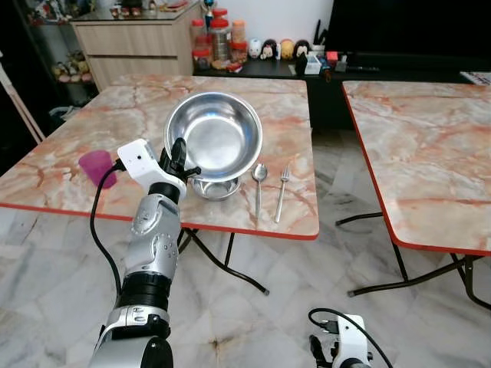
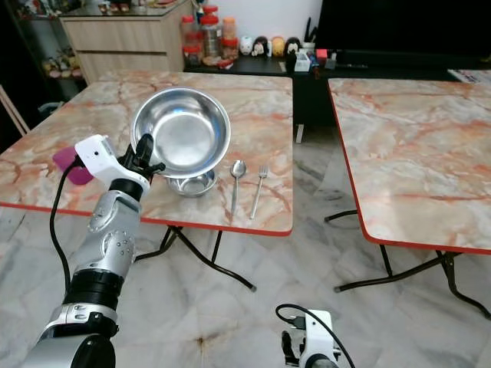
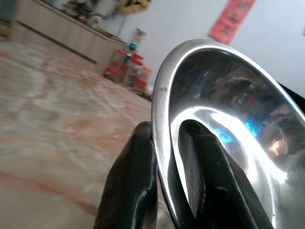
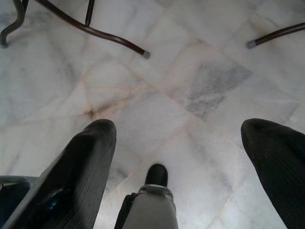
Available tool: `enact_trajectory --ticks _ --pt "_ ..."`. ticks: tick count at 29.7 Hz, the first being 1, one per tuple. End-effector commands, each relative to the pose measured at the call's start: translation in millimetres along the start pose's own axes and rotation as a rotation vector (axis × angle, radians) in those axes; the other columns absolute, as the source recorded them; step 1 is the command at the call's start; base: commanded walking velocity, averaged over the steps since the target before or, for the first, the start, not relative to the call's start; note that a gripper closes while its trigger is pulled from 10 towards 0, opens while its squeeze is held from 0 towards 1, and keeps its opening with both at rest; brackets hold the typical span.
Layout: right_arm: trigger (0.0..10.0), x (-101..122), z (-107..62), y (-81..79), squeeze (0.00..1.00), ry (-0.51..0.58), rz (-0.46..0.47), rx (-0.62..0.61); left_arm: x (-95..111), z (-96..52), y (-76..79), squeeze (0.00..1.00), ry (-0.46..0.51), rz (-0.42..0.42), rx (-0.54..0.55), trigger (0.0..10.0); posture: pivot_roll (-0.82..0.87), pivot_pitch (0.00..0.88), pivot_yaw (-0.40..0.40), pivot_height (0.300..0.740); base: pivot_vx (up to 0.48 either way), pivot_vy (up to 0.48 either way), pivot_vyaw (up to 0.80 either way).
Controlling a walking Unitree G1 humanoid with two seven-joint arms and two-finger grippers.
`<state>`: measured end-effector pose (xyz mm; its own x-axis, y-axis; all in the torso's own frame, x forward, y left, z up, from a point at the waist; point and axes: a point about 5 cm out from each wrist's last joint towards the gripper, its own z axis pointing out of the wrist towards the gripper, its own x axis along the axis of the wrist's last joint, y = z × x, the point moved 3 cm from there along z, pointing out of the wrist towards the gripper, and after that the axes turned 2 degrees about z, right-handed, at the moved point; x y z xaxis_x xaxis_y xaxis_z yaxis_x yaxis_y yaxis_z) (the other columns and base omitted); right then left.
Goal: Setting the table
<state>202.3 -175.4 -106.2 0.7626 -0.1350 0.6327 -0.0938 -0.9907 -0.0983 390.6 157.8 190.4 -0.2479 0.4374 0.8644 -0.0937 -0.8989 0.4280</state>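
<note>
Item 1. Large round polished steel bowl [image 1: 214, 134], tilted toward the camera, over the near part of the square orange-veined marble desk with red edging [image 1: 92, 123]. The left claw [image 1: 178, 156] was clenched on its near-left rim, one black finger [image 3: 131, 186] outside, the other inside; an edge grip probably suited to lifting so wide a bowl.

Item 2. Smaller steel bowl [image 1: 215, 186], resting on the desk directly beneath Item 1.

Item 3. Steel spoon [image 1: 259, 184] and steel fork [image 1: 281, 192], parallel, just right of the bowls, as for a place setting.

Item 4. Magenta plastic cup [image 1: 97, 166], near-left edge.

Item 5. Right claw [image 4: 178, 157], released, hanging idle over the pale marble floor [image 4: 190, 71].

Writing: none legible.
</note>
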Motion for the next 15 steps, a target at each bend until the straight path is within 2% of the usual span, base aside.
enact_trajectory --ticks 1,11,13,15 --pt "10.0 5 1.3 -3.9 0.00 0.016 0.013 0.006 11 0.6 -2.6 0.00 0.041 0.010 0.005 10.0 0.02 0.000 -0.024 0.740 0.000 -0.480 0.00" --pt "10.0 6 1.5 -3.3 0.00 0.019 0.009 0.007 20 -3.1 -16.4 0.00 0.065 0.039 0.046 10.0 0.03 0.000 -0.028 0.740 0.000 0.000 0.00" --pt "10.0 6 1.4 -3.4 0.00 0.020 0.011 0.006 27 -12.2 -41.8 0.00 0.080 0.076 0.119 10.0 0.02 0.000 -0.021 0.740 0.000 0.000 0.00" --pt "10.0 6 1.4 -3.4 0.00 0.022 0.013 0.006 31 -19.7 -59.2 0.00 0.084 0.105 0.166 10.0 0.03 0.000 -0.021 0.740 0.000 0.000 0.00"
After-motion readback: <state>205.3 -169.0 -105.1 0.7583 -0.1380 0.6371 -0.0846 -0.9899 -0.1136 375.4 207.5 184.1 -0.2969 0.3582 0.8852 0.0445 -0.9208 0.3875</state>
